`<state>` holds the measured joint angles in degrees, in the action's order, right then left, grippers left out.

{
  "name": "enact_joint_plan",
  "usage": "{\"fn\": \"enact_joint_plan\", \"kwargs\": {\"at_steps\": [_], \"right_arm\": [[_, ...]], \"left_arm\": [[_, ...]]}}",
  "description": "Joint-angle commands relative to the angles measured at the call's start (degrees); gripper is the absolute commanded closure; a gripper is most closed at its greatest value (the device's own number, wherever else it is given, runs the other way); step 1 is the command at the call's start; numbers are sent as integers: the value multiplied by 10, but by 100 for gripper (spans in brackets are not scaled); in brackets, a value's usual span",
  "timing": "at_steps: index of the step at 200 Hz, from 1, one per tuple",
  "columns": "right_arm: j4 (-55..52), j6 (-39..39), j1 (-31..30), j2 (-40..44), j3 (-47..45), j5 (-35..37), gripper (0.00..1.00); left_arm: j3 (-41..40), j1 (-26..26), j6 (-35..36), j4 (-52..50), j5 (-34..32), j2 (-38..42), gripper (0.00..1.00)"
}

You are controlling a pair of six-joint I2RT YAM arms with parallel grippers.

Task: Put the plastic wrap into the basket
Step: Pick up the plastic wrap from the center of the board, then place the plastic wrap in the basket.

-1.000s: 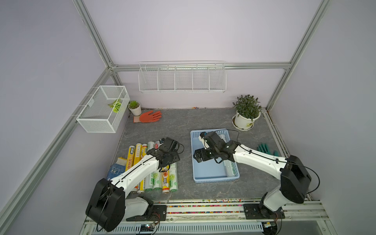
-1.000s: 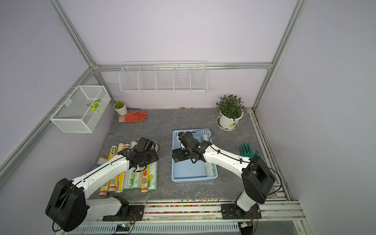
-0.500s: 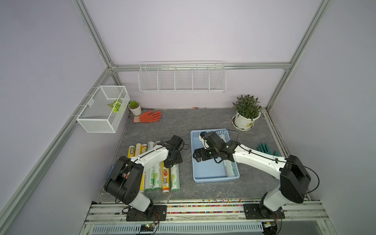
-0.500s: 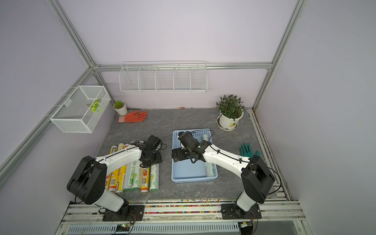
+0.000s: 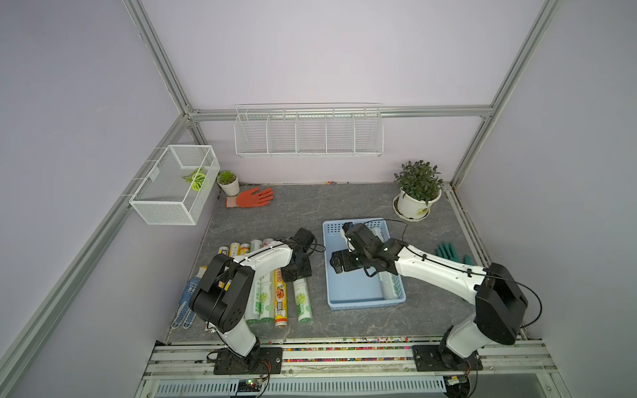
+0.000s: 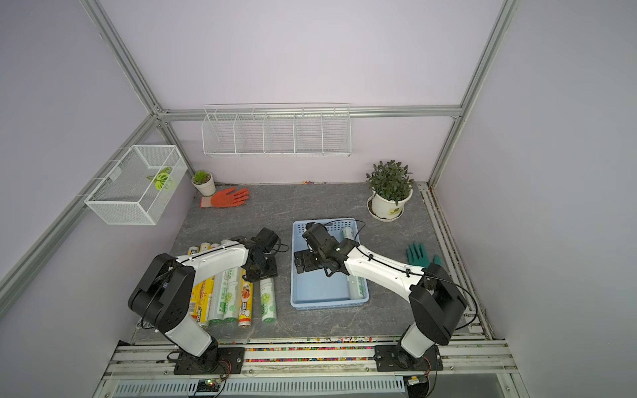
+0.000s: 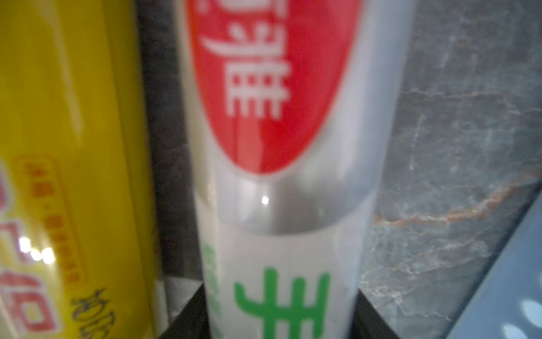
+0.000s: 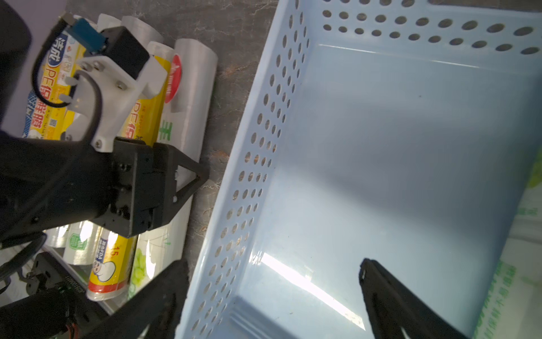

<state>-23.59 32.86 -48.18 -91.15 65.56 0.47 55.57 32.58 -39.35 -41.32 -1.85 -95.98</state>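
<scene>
Tabletop strip point(image 5: 317, 287) separates basket point(image 5: 355, 293) from roll point(image 5: 302, 305) clamped by left pincer point(image 7: 278, 289); right pincer point(image 8: 272, 264) gapes.

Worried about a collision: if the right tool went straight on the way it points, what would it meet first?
Likely the basket: its perforated side wall lies between the fingers of the open right tool, though depth is unclear.

Plastic wrap row point(image 5: 280, 299) left of basket point(image 5: 351, 289) — one roll point(image 5: 389, 287) inside, along right wall.
</scene>
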Motion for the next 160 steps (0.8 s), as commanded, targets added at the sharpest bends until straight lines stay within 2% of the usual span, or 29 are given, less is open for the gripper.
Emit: {"fn": "enact_joint_plan", "kwargs": {"at_steps": [1, 35, 57, 82, 94, 107, 125, 138, 160], "right_arm": [[-11, 14, 6, 34, -18, 37, 4], [-22, 26, 10, 76, -34, 90, 3], [-25, 31, 16, 114, -55, 131, 3], [-29, 47, 33, 164, -87, 168, 3], [-30, 53, 46, 189, -105, 173, 3], [-26, 59, 66, 215, -128, 171, 2], [-14, 68, 98, 238, -158, 154, 2], [-17, 76, 127, 251, -171, 127, 3], [-27, 87, 168, 271, -188, 92, 3]], "left_arm": [[17, 14, 8, -20, 0, -8, 55], [76, 43, 10, -64, -30, 23, 67], [118, 55, 6, -97, -65, 51, 70], [142, 55, 18, -105, -69, 99, 73], [145, 55, 30, -78, -36, 125, 73], [134, 56, 54, -15, 33, 154, 74], [114, 57, 30, 90, 119, 171, 75], [118, 63, 5, 135, 149, 159, 77], [165, 89, -12, 153, 168, 101, 77]]}}
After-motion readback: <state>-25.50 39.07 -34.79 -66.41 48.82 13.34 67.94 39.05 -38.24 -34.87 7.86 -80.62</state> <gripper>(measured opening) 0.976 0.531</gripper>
